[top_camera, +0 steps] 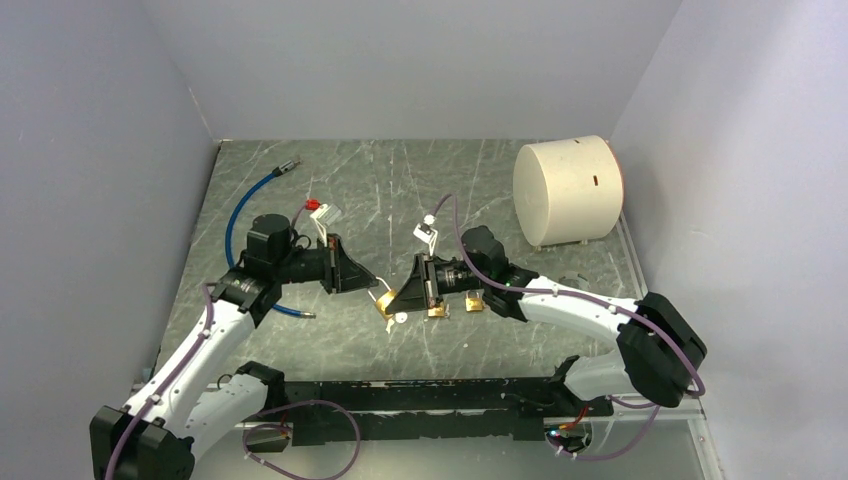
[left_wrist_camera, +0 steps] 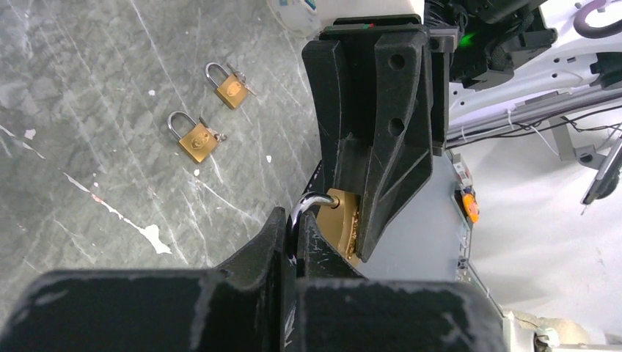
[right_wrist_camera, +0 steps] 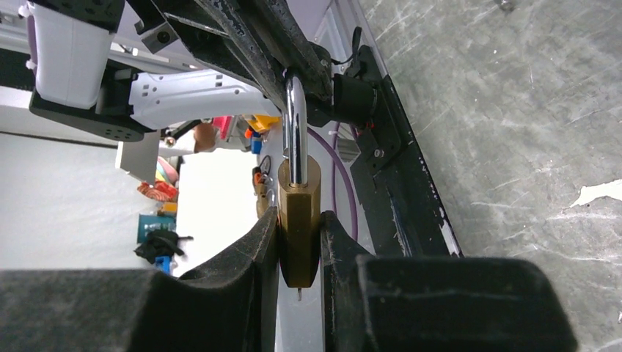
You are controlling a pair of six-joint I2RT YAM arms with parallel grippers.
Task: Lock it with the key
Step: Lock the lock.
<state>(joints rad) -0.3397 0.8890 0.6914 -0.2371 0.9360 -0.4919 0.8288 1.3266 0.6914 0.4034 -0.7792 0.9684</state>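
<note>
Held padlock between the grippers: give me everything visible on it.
The held padlock has a brass-looking body and a shiny steel-looking shackle. The right gripper clamps the body's flat faces; the left gripper is shut on the shackle. The right wrist view shows it edge-on. Latched or not: cannot tell.

Up top, the padlock (top_camera: 384, 301) is between the left claw (top_camera: 373, 285) and the right claw (top_camera: 403, 298), much of the brass body and the shackle showing. From the left wrist, the right claw covers most of its body. The shackle (right_wrist_camera: 295, 110) top vanishes into the left claw. A thin pin (right_wrist_camera: 298, 295) pokes out underneath: key or not, can't tell.
</note>
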